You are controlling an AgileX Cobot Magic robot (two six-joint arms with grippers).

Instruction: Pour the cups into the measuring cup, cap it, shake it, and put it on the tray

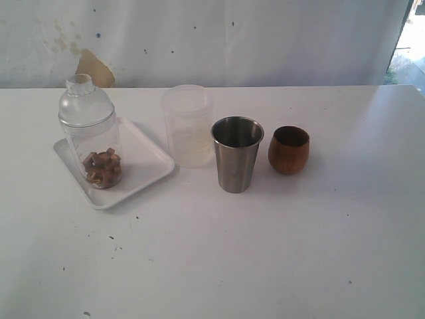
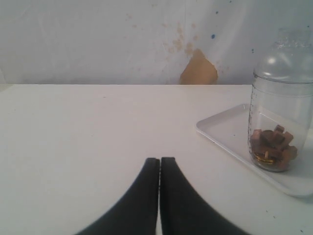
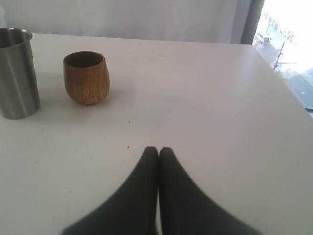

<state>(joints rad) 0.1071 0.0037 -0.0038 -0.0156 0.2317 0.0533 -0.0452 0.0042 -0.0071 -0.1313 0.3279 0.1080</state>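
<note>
White tabletop (image 1: 265,252) under a stained wall: the capped measuring cup (image 1: 93,143), brown pieces inside, stands on the tray (image 1: 149,166) at nine o'clock from the steel tumbler (image 1: 236,156). The wooden cup (image 1: 289,151) sits at the tumbler's three o'clock. Left gripper (image 2: 159,161) and right gripper (image 3: 158,151) hover low over the table, jaws pressed together, empty.

The capped measuring cup (image 1: 93,143) stands upright on the white tray (image 1: 151,159), holding brown chunks (image 1: 102,167), possibly wood. To its right on the table (image 1: 265,266) stand a frosted plastic cylinder (image 1: 188,126), a steel tumbler (image 1: 237,156) and a wooden cup (image 1: 289,150).
</note>
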